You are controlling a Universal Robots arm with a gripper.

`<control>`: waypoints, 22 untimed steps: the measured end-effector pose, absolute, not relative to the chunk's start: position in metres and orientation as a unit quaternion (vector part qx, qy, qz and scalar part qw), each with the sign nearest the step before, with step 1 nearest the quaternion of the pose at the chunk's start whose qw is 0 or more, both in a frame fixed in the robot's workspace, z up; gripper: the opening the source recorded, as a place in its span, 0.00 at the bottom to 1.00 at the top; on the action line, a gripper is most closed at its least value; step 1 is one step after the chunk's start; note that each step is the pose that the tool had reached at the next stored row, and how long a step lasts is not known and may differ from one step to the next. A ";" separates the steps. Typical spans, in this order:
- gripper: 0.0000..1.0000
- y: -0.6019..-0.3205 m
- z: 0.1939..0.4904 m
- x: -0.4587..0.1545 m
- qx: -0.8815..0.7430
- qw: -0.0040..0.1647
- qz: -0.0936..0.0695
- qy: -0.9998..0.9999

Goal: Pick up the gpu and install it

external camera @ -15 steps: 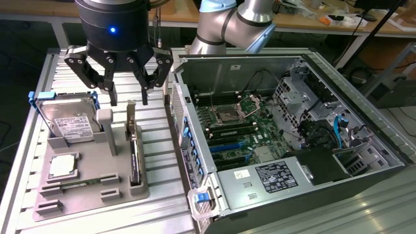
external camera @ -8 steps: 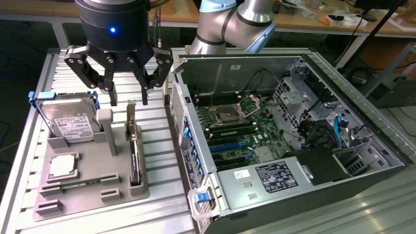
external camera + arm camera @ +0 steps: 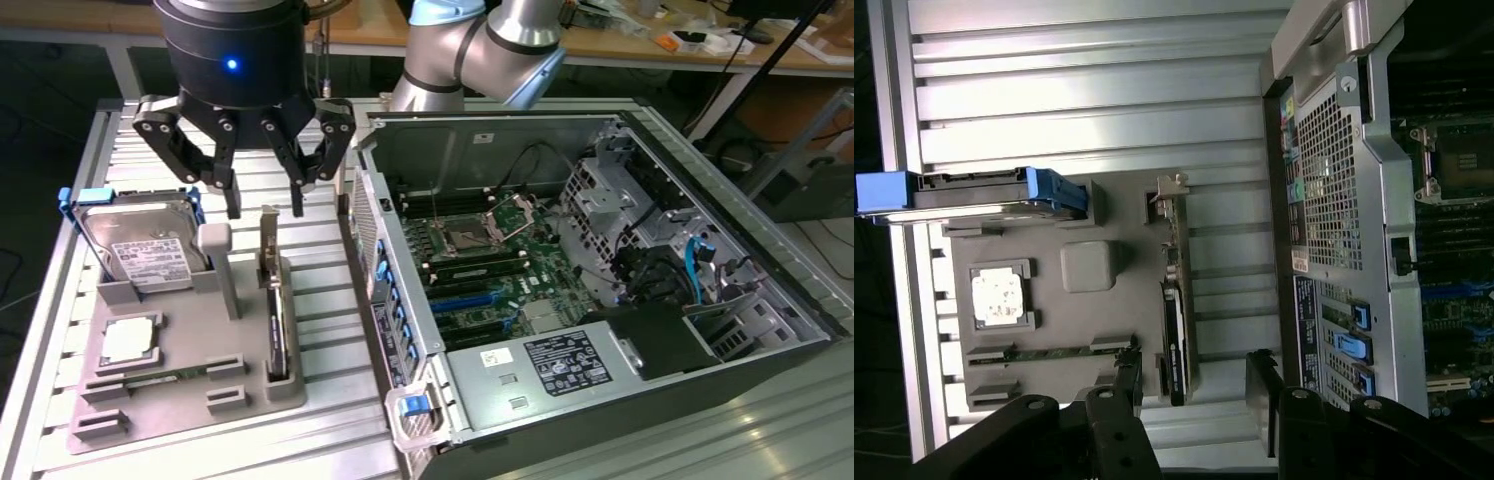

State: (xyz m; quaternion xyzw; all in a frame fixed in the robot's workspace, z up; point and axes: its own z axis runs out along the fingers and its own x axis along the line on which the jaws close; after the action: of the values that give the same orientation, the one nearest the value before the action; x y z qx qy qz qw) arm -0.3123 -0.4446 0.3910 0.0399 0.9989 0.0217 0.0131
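One gpu [image 3: 276, 325] stands edgewise in one tray [image 3: 167, 408], beneath one wide-spread hand [image 3: 264, 210].

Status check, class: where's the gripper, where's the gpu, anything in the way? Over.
Gripper open, hovering above the gpu, no grip. Gpu standing on edge in the grey holder. Hard drive and grey post alongside, apart from the card.

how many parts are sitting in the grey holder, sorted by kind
hard drive: 1
cpu: 1
memory stick: 1
gpu: 1
total in the grey holder: 4
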 end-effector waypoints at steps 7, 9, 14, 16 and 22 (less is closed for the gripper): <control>0.54 -0.445 0.386 -0.312 0.040 0.013 0.022 0.999; 0.54 -0.445 0.385 -0.312 0.040 0.013 0.022 0.999; 0.54 -0.447 0.381 -0.312 0.040 0.013 0.022 0.999; 0.54 -0.447 0.380 -0.312 0.040 0.014 0.022 0.999; 0.54 -0.449 0.376 -0.312 0.040 0.014 0.022 0.999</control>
State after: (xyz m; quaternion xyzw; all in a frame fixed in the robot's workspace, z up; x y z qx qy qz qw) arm -0.3123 -0.4491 0.3765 0.0402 0.9989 0.0217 0.0135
